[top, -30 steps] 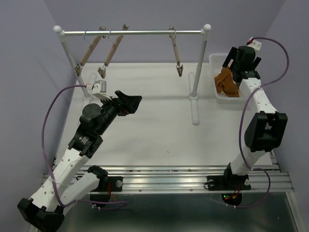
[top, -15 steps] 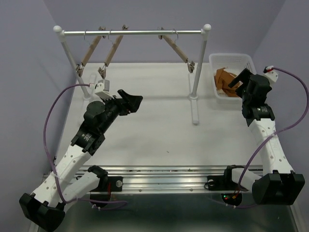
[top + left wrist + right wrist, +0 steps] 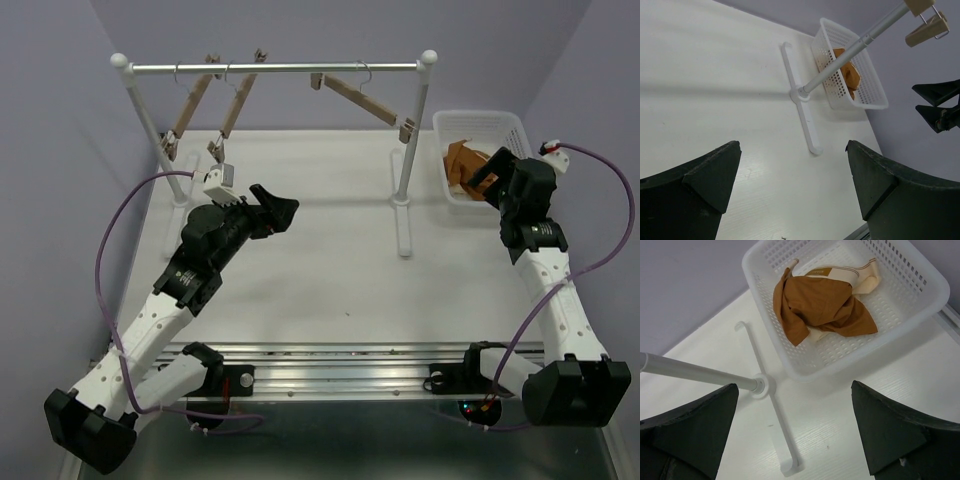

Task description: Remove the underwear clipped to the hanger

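Note:
The rust-brown underwear (image 3: 822,305) lies crumpled in the white basket (image 3: 935,287) at the table's far right, also visible as underwear (image 3: 464,162) from above and underwear (image 3: 848,75) from the left wrist. No clip is on it. The wooden hanger (image 3: 362,97) hangs bare on the rail, tilted toward the right post, one clip end (image 3: 927,22) showing. My right gripper (image 3: 486,176) hovers open just near of the basket; its wrist view shows the right gripper (image 3: 794,390) with nothing between its fingers. My left gripper (image 3: 277,205) is open over the left-middle table, empty in the left gripper (image 3: 792,145) view.
The white rack's rail (image 3: 275,68) spans the back, and its right post (image 3: 405,160) and foot (image 3: 771,430) stand between the arms. Two more bare wooden hangers (image 3: 190,105) (image 3: 232,108) hang at the rail's left. A cream cloth (image 3: 860,277) lies under the underwear.
My right gripper has drawn back from over the basket toward the near right, leaving the underwear there. The right hanger has swung up to the right. The left arm shifted slightly.

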